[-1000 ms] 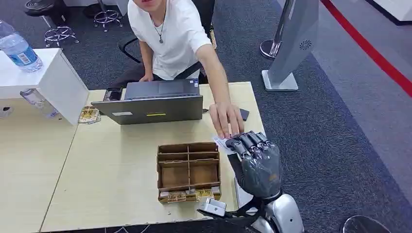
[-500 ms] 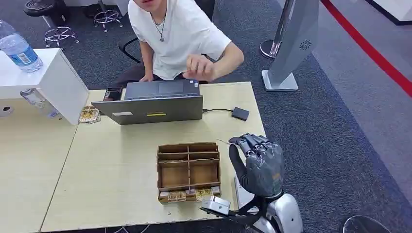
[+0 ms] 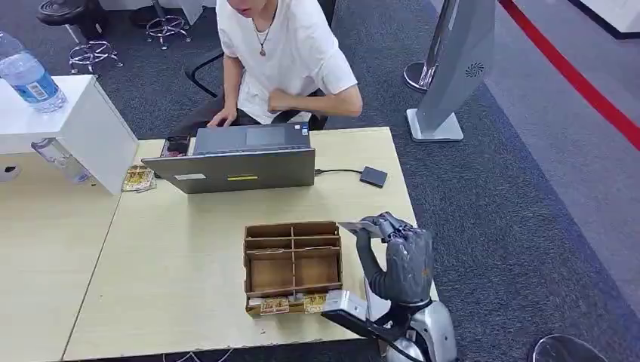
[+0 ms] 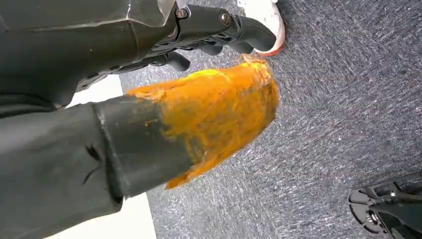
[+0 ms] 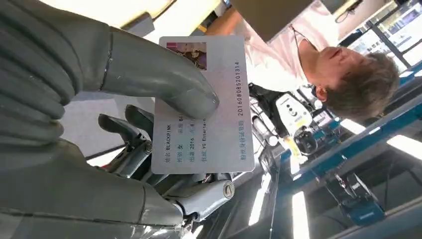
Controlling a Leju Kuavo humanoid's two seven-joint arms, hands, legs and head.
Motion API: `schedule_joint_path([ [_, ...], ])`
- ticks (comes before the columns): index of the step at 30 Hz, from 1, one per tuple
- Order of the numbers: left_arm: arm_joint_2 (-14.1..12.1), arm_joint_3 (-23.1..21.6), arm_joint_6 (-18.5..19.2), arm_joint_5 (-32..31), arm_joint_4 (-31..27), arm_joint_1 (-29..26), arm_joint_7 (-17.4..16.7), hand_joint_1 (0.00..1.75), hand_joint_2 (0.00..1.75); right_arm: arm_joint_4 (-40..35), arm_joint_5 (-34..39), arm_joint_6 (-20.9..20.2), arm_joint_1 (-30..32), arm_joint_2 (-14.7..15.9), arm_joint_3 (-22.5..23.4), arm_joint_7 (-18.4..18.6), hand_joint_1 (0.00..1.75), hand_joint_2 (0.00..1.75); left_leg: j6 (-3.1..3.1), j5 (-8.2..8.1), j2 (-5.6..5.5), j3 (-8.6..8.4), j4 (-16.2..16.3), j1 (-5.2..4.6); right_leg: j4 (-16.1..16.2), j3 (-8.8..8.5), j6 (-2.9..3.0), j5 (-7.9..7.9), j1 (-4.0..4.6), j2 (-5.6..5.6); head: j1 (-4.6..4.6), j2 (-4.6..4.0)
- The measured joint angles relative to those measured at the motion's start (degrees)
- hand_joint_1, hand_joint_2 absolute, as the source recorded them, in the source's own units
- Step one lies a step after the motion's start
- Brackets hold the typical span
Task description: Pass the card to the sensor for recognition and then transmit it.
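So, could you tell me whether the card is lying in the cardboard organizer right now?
No, the right hand holds the card under its thumb, raised beside the cardboard organizer.

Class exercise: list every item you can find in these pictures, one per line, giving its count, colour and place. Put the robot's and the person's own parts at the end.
card: one, pale with print, pinched in the right hand
laptop: one, grey, far side of the table, open toward the person
box: one, brown, with compartments, near table edge
black device: one, cabled, right of the laptop
bottle: one, clear with blue label, on the white stand at far left
table: one, pale wood
floor stand: one, grey, on the carpet beyond the table
person: one, white shirt, seated behind the laptop
right hand: one, dark grey, holding the card above the table's right edge
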State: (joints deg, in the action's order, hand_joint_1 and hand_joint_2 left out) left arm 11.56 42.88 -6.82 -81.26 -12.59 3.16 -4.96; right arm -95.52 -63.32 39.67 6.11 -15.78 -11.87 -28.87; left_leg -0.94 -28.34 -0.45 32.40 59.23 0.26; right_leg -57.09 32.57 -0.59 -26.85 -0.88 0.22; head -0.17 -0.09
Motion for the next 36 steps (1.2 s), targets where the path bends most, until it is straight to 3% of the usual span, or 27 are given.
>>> schedule_joint_path([
  [12,0.00,0.07,-0.07,0.00,0.00,0.00,0.02,0.00,0.00,1.47,1.16,0.00,-0.01,0.02,-0.02,1.23,1.75,1.75,0.00,0.00,0.00,0.00,0.00,0.00,0.00,0.00,0.00,0.00,0.00,0.00,0.00,0.00],
  [22,-0.07,1.42,-0.68,0.02,0.00,0.01,-0.53,0.00,0.00,7.04,11.27,0.00,1.44,0.55,0.46,4.59,1.75,1.75,0.00,0.00,0.01,0.00,0.00,0.00,0.00,0.01,0.01,-0.01,0.00,0.01,-0.02,0.00],
  [36,-0.48,2.89,-1.53,0.31,0.00,0.01,-0.77,0.00,0.00,11.37,23.89,0.02,3.16,2.95,0.88,6.62,1.75,1.75,0.00,0.00,0.01,0.00,0.00,0.00,0.00,0.01,0.01,-0.01,0.00,0.01,-0.02,0.00],
])
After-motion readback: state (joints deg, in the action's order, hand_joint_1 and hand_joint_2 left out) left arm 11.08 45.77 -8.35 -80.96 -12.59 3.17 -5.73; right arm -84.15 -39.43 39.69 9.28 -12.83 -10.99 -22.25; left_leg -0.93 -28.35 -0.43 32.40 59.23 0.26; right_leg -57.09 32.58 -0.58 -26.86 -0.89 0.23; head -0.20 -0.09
